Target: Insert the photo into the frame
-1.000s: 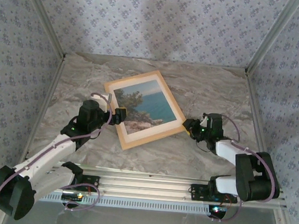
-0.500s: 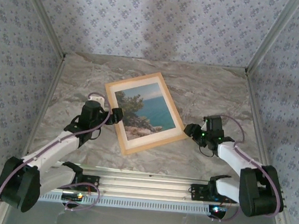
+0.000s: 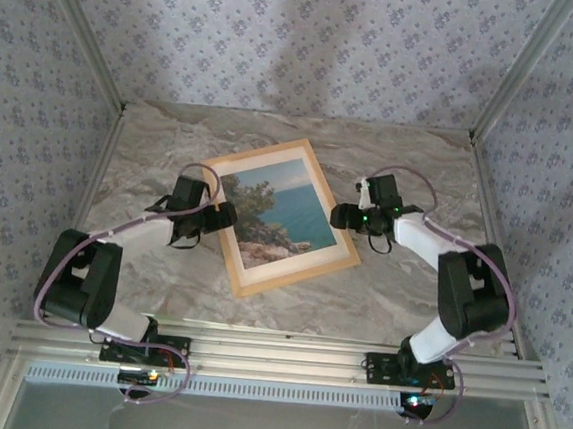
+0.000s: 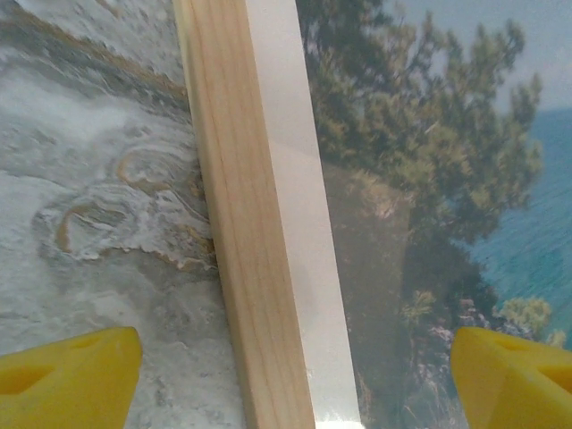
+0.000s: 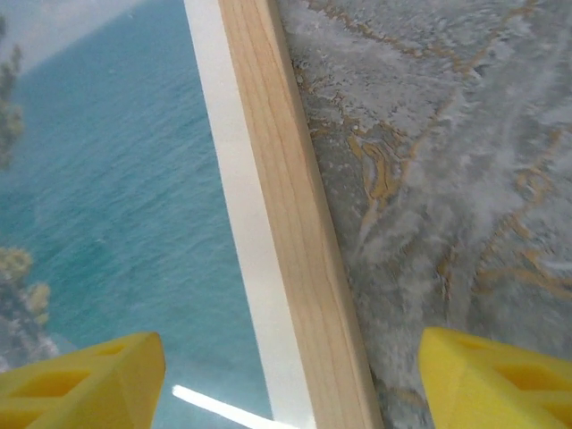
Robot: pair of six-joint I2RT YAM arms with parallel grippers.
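Note:
The light-wood frame (image 3: 296, 277) lies flat and skewed on the marble table, with the photo (image 3: 286, 215) of sea, cliff and trees lying inside it behind a pale border. My left gripper (image 3: 224, 217) is open at the frame's left side. In the left wrist view its yellow fingertips (image 4: 71, 375) straddle the wooden bar (image 4: 241, 250), one over the marble and one over the photo (image 4: 420, 179). My right gripper (image 3: 339, 216) is open at the frame's right side. Its fingertips (image 5: 496, 375) likewise straddle that bar (image 5: 286, 206), with the sea of the photo (image 5: 107, 179) to the left.
The marble tabletop (image 3: 421, 166) is walled on three sides by patterned panels (image 3: 301, 45), with metal posts at the back corners. An aluminium rail (image 3: 284, 355) carrying both arm bases runs along the near edge.
My right gripper has opened and moved from the frame's near right corner up along its right side. The left arm has swung round at the left edge. The frame has turned slightly.

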